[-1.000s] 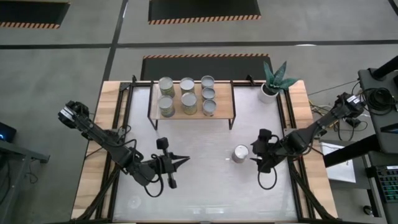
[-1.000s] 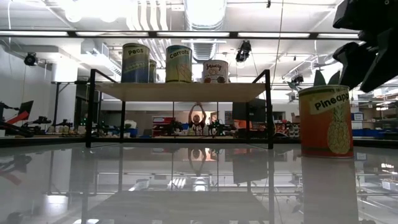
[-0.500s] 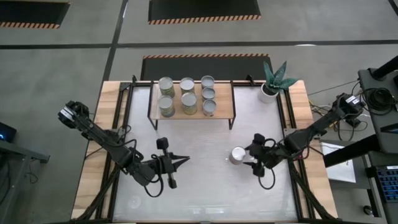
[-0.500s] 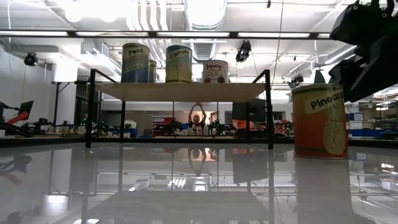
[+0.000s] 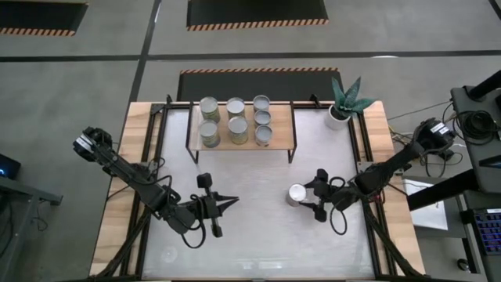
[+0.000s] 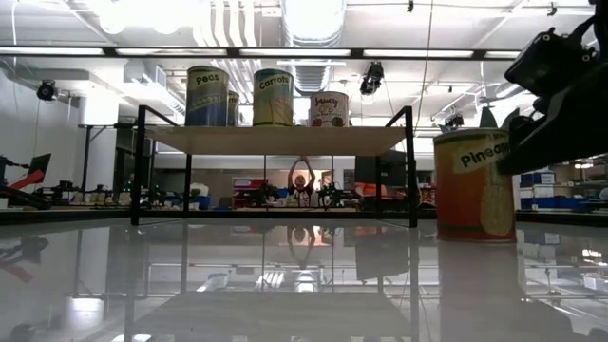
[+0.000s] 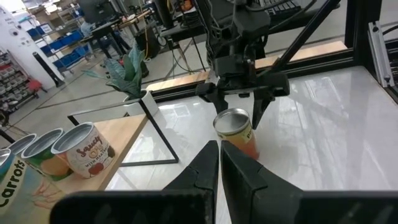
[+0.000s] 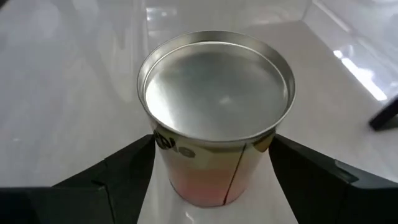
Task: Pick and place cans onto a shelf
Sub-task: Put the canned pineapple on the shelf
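Note:
A pineapple can [image 5: 297, 193] with an orange label stands on the white table right of centre; it also shows in the low view [image 6: 473, 185]. My right gripper [image 5: 310, 196] is level with it, coming from the table's right, and is part open around it. My left gripper [image 5: 235, 201] is shut and empty left of centre, pointing at the can. The shelf [image 5: 239, 142], with a light wooden top and a black frame, stands at the far side. Several cans [image 5: 236, 106] stand on its top board. My right gripper has the pineapple can between its two fingers [image 8: 118, 180], one on each side of the can's wall [image 8: 160, 142] just below the top rim. The fingers come level from the table's right. The can stands upright with its base on the table.
A small white pot with a green plant [image 5: 343, 106] stands at the far right corner. Black frame rails [image 5: 358, 149] run along the table's left and right sides. Bare white table lies between the shelf and the grippers.
My right gripper has moved toward the table's left edge, bringing its fingers around the pineapple can. The can has slid a little toward the left edge and stays upright.

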### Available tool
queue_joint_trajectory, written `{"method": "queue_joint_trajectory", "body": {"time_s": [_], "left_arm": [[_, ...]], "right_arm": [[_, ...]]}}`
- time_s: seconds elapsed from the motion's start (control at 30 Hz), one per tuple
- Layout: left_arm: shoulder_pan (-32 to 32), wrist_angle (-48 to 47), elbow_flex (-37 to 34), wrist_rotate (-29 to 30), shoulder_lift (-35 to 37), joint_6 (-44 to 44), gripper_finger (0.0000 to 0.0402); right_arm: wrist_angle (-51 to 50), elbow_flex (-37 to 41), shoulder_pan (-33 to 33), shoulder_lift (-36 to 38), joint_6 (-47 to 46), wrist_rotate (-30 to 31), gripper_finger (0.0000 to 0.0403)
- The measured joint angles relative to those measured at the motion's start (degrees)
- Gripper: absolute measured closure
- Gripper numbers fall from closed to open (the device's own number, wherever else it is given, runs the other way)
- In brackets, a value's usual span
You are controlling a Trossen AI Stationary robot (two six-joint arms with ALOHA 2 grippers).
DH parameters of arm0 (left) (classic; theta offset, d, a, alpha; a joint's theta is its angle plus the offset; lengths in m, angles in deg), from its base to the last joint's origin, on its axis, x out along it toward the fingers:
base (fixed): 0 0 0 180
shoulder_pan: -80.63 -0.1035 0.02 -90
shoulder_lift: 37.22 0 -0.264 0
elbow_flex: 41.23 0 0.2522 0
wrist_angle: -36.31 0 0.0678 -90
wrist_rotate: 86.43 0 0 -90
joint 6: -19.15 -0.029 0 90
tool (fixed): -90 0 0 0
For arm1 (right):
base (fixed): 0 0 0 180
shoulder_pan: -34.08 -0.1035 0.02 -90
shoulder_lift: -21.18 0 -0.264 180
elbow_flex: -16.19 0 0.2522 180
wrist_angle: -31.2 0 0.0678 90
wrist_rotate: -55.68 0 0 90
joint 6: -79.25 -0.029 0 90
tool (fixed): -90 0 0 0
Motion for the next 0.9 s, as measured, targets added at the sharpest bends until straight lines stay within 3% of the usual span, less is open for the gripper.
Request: {"method": "queue_joint_trajectory", "body": {"time_s": [0.23, 0.43, 0.67, 0.9], "left_arm": [[0.00, 0.02, 0.00, 0.00, 0.00, -0.22, 0.0402], [0.00, 0.29, -0.37, 0.00, -0.39, 1.06, 0.0402], [-2.96, 1.91, -1.14, -5.45, -8.41, 1.72, 0.0402], [-6.92, 6.64, -0.24, -8.52, -16.07, -2.66, 0.0402]], "right_arm": [[11.01, 1.11, 0.00, -4.89, 5.14, 0.04, 0.0119], [13.46, -0.25, 0.02, -7.51, 6.22, 0.71, 0.0108], [13.38, -1.21, 0.09, -10.26, 6.32, 1.14, 0.0068], [14.09, -2.71, 0.44, -13.15, 6.33, 1.64, 0.0064]]}}
